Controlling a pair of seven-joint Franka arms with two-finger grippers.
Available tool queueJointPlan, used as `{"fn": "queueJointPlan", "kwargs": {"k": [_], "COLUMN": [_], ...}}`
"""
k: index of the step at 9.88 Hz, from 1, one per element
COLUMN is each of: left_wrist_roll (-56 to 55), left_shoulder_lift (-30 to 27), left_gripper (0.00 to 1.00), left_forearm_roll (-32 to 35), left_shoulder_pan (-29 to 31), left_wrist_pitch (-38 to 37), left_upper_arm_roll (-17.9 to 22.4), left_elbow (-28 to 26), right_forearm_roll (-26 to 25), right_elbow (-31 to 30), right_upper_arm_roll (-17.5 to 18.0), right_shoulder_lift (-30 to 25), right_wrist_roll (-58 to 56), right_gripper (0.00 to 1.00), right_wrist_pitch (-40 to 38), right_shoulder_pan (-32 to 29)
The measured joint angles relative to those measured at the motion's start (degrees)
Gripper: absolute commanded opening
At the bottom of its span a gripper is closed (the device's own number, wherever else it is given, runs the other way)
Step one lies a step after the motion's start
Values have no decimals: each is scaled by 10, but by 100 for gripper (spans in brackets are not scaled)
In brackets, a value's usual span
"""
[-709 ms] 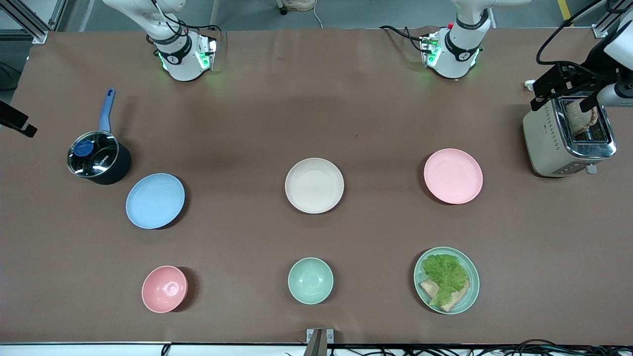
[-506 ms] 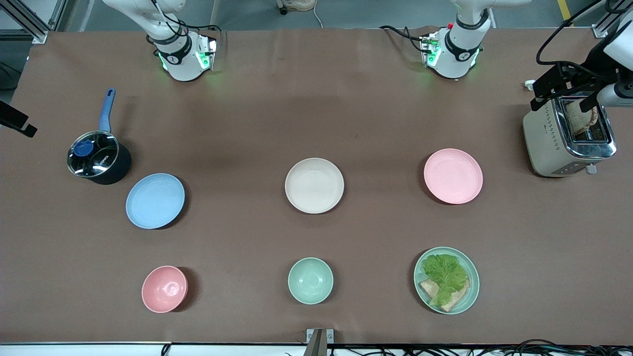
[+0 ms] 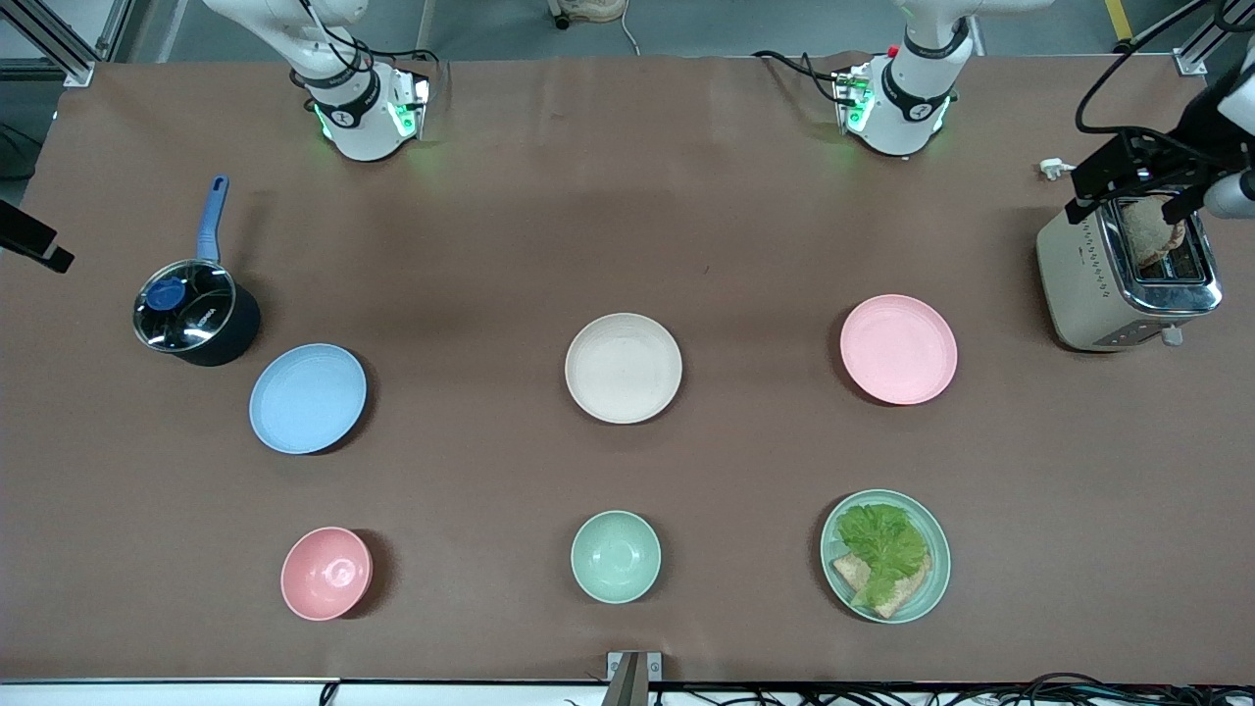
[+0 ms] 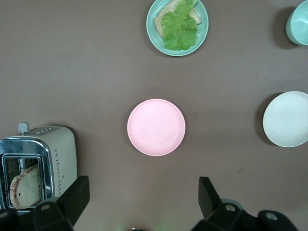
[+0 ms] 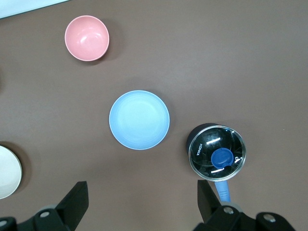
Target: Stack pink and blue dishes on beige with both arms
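Well, the left gripper [image 4: 139, 195] hung wide open and empty over the pink plate; the right gripper [image 5: 139, 197] gaped empty too. Pink plate [image 3: 898, 349], beige plate [image 3: 624, 368] and blue plate [image 3: 308, 398] sat apart.

pink plate [image 3: 898, 349] unobstructed, toaster [image 3: 1126, 272] nearby

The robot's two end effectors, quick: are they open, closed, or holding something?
Left end effector: open, holding nothing, high over the pink plate.
Right end effector: open, holding nothing, high over the blue plate.
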Motion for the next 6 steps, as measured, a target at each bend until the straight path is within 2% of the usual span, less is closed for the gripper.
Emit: {"fn": "queueJointPlan", "kwargs": {"k": [2, 4, 6], "left_wrist_roll": [50, 113, 186], "left_shoulder_lift": [23, 49, 70], "left_gripper": [100, 100, 100], "left_forearm_roll": [-12, -60, -97], "left_shoulder_pan": [1, 2, 4], "left_wrist_pitch": [29, 125, 240], "left_upper_arm_roll": [31, 65, 90], "left_elbow": [-40, -130, -242], "right_forearm_roll": [0, 1, 48], "right_elbow": [-31, -133, -216], "right_upper_arm_roll": [-1, -1, -1], "right_shoulder_lift": [29, 70, 127], "right_wrist_roll": [-15, -81, -179], "right_gripper": [100, 100, 100], "right_wrist_pitch": [43, 197, 313], "right_shoulder_pan": [-12, -28, -56]}}
